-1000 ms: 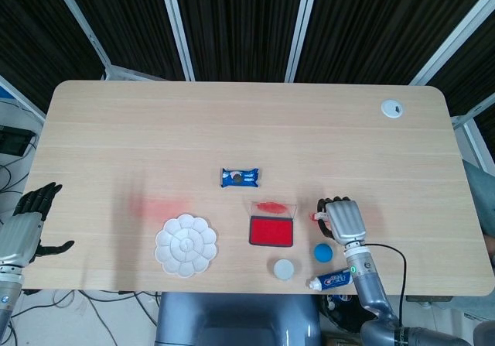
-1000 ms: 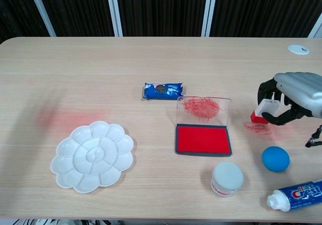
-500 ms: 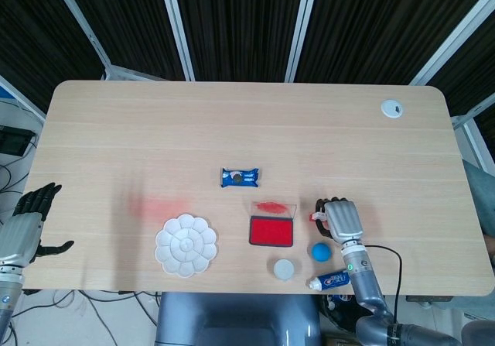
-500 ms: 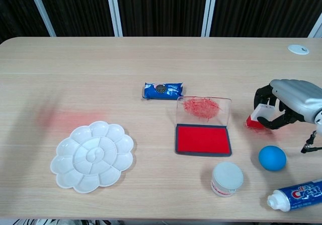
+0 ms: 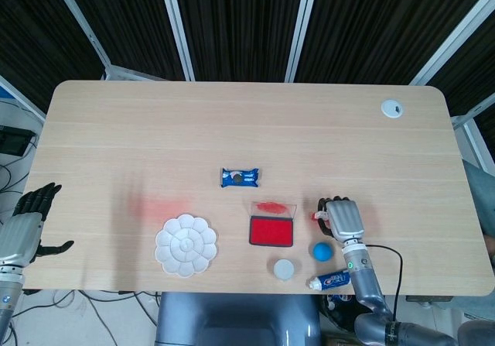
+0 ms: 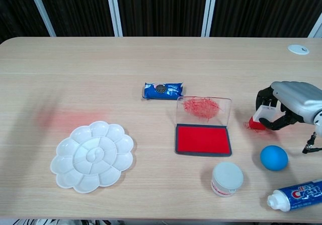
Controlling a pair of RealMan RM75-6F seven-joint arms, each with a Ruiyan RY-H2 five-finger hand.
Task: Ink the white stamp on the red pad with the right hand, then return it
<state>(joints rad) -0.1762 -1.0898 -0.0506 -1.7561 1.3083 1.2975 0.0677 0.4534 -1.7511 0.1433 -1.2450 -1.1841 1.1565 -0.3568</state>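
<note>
White stamp, a small block with a red base, is half hidden by the curled dark fingers of the right robot hand gripping it, resting on the wooden surface right of the glossy red pad. The left robot hand, cut off at the edge, hangs open off the surface.

Both my views are bright and evenly lit from overhead, and the desk shows soft, short shadows under things. I see no harsh glare on the wood. Focus is sharp throughout; the head view bends lines slightly at its edges, and the dark backdrop stays unlit.
</note>
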